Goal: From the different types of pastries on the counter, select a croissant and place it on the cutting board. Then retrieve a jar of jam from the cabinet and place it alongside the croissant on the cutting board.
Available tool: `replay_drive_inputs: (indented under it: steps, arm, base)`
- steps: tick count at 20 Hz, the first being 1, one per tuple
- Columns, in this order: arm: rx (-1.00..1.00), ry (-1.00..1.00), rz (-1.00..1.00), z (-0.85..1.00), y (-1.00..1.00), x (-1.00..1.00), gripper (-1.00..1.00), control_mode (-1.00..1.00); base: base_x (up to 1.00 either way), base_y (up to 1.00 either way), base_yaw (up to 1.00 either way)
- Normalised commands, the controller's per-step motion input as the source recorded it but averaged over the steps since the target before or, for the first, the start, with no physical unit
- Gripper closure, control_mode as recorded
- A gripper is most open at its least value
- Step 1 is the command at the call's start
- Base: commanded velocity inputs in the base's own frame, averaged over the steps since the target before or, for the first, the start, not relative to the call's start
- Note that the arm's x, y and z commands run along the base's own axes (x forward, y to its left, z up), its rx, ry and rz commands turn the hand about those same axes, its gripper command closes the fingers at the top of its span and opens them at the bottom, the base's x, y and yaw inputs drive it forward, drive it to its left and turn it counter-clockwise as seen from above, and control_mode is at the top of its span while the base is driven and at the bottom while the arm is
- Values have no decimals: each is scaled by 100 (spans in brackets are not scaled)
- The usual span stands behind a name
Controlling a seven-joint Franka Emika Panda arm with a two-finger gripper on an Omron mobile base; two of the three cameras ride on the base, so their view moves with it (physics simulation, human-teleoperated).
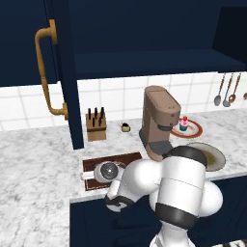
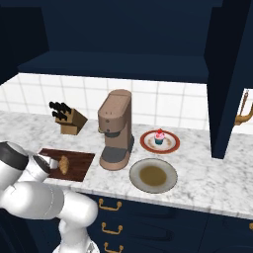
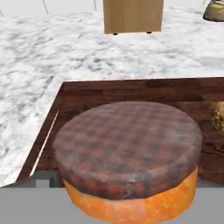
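The jar of jam (image 3: 127,144), orange with a dark checked lid, sits close up in the hand view between my fingers, low over the cutting board (image 3: 131,89). My gripper (image 1: 99,172) is shut on it above the board's left part (image 1: 130,157); the jar hides the fingertips. The croissant (image 2: 64,165) lies on the board (image 2: 79,159) just right of my hand, and its edge (image 3: 217,116) shows at the right of the hand view. The navy cabinet door (image 1: 62,72) with its brass handle (image 1: 46,72) stands open above the counter (image 1: 38,164).
A brown coffee machine (image 1: 158,120) stands right of the board. Behind the board is a knife block (image 1: 96,125). A cupcake (image 2: 159,136) sits on a red-rimmed plate, with a round beige plate (image 2: 153,174) in front. A small brown item (image 1: 126,127) lies by the wall.
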Motion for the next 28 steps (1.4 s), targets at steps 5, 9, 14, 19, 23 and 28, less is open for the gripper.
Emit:
replay_drive_inputs:
  steps: [5, 9, 14, 19, 23, 28]
  arm:
    - [0, -1, 0, -43, -39, -2, -100, -100]
    - [0, 0, 0, -49, -44, -8, -100, -100]
    - [0, 0, 0, -53, -38, -19, -100, -100]
    - [0, -1, 0, -53, -26, -42, -100, -100]
    - [0, -5, 0, -54, -24, -66, -100, -100]
    - [0, -1, 0, -53, -18, -39, -100, -100]
  base:
    - [0, 0, 0]
    - [0, 0, 0]
    - [0, 0, 0]
    - [0, 0, 0]
    - [0, 0, 0]
    - [0, 0, 0]
